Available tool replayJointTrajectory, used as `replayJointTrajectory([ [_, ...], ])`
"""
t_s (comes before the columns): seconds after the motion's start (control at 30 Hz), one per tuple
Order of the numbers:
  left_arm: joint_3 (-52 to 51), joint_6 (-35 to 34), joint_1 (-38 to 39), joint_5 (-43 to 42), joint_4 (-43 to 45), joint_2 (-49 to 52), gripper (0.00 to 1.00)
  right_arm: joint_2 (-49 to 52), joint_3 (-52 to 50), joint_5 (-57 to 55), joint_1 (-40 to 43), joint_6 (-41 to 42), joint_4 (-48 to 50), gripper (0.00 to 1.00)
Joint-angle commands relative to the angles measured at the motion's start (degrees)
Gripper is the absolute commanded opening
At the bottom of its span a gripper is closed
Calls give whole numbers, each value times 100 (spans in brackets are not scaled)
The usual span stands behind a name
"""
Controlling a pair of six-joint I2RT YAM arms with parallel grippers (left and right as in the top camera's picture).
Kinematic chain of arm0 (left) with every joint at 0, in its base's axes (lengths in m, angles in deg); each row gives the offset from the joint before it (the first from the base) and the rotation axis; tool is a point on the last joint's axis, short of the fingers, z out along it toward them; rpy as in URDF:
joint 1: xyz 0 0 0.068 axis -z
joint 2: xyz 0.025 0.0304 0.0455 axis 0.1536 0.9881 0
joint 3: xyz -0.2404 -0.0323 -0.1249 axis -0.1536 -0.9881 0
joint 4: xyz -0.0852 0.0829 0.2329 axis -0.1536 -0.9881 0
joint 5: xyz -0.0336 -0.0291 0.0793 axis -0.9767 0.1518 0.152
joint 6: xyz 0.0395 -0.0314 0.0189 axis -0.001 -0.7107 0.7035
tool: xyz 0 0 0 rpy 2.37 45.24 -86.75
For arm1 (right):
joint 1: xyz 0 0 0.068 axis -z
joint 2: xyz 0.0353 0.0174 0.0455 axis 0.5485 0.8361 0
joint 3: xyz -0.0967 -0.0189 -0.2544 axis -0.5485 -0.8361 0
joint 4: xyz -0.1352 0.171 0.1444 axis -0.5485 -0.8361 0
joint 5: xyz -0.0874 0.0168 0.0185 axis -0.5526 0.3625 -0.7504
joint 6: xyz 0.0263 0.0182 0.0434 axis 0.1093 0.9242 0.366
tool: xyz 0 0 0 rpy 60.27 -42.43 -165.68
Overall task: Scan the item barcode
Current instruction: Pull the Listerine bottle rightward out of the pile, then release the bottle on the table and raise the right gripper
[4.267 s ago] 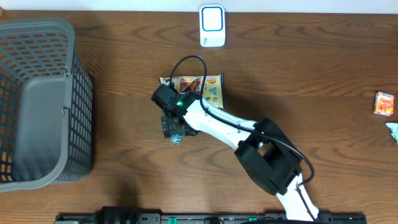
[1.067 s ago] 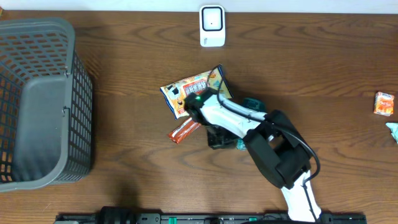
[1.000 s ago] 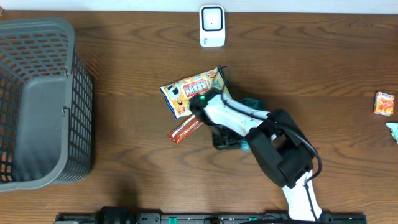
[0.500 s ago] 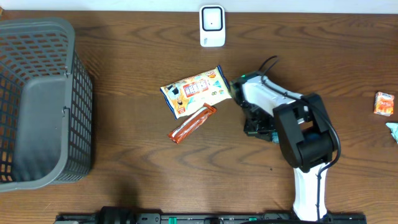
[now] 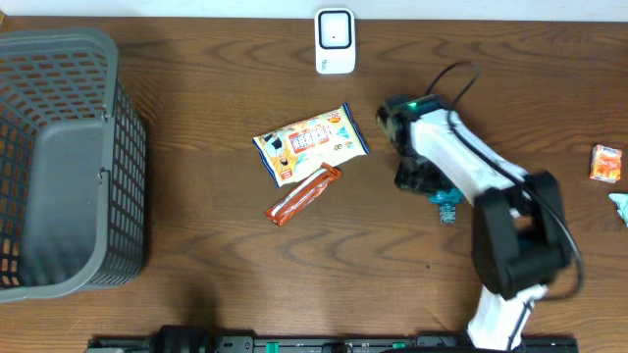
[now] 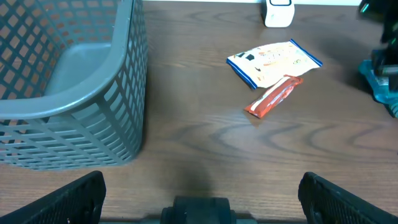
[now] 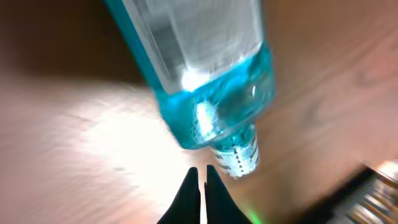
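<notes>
Above the table [image 5: 216, 294], only its wrist view shows the right gripper [image 7: 201, 173] pinched shut.

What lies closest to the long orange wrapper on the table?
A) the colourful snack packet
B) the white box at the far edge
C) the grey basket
A: the colourful snack packet sits right by one end of the long orange wrapper, the others well apart.

Table [image 5: 196, 279] matt wood grain; basket [image 5: 128, 186] grey plastic mesh; snack packet [image 5: 309, 144] glossy wrapper.
</notes>
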Motion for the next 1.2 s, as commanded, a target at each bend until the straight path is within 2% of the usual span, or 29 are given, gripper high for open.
replayJointTrajectory([
  [0.0, -13, -7, -31, -28, -431, 24, 99, -439, 101, -310, 13, 232, 267, 1],
  [0.1, -13, -7, -31, -28, -431, 24, 99, -535, 101, -640, 138, 232, 614, 1],
  [0.27, -13, -7, -31, -28, -431, 22, 99, -310, 61, -896, 603, 236, 1016, 8],
  [0.33, -13, -7, -31, -28, -431, 24, 99, -229, 61, -872, 835, 326, 1051, 1],
  [0.47, -13, -7, -31, -28, -431, 24, 99, -177, 61, -741, 1320, 422, 1362, 1],
  [0.57, -13, -7, -31, -28, -431, 24, 99, -61, 61, -83, 1582, 157, 1705, 1],
  [0.77, -13, -7, -31, -28, -431, 24, 99, 411, 59, 1303, 1746, -282, 1781, 1],
  [0.97, -13, -7, -31, -28, -431, 24, 99, 647, 61, 1523, 1545, -577, 1998, 1],
  [1.17, -13, -7, -31, -28, -431, 24, 99, 647, 63, 2809, 1346, -1954, 2509, 1],
])
